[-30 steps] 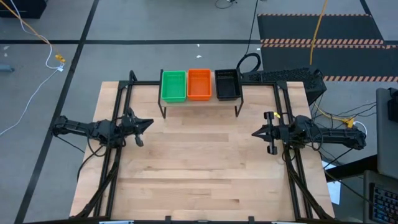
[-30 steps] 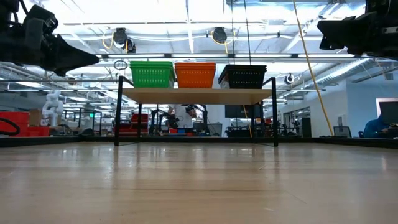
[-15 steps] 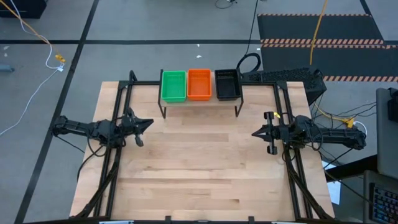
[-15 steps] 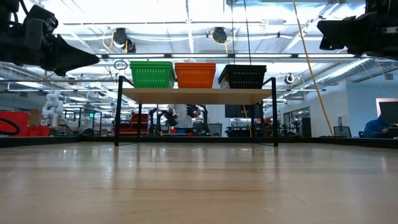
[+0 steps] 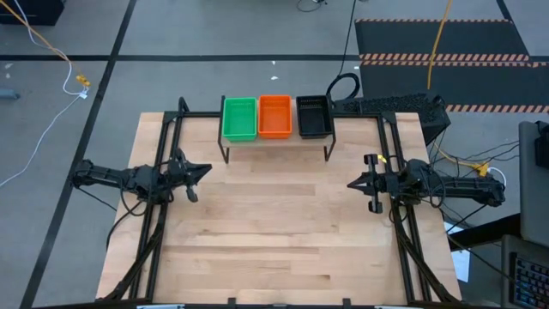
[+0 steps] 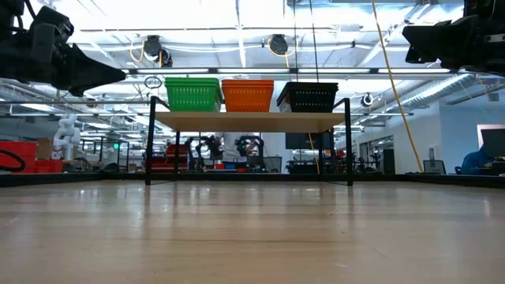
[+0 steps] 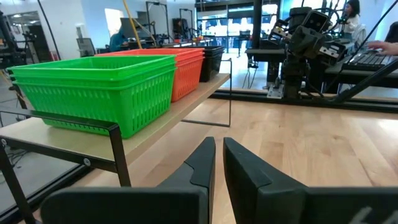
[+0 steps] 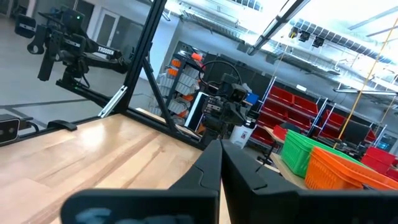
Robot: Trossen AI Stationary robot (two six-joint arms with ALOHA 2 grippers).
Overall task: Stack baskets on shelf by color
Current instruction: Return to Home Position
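Three basket stacks stand side by side on the shelf (image 5: 274, 137) at the table's far edge: green (image 5: 239, 118), orange (image 5: 274, 115), black (image 5: 314, 117). In the low view the green stack (image 6: 192, 94), orange stack (image 6: 248, 95) and black stack (image 6: 308, 97) rest by their bottoms on the plank (image 6: 248, 121). My left gripper (image 5: 204, 171) hovers at the table's left side, shut and empty; its wrist view shows the green stack (image 7: 99, 87) ahead. My right gripper (image 5: 353, 183) hovers at the right side, shut and empty.
The wooden tabletop (image 5: 274, 232) stretches between both arms and toward the near edge. Black frame rails (image 5: 163, 215) run along the table's left and right sides. A keyboard and cables (image 5: 386, 105) lie off the table's right side.
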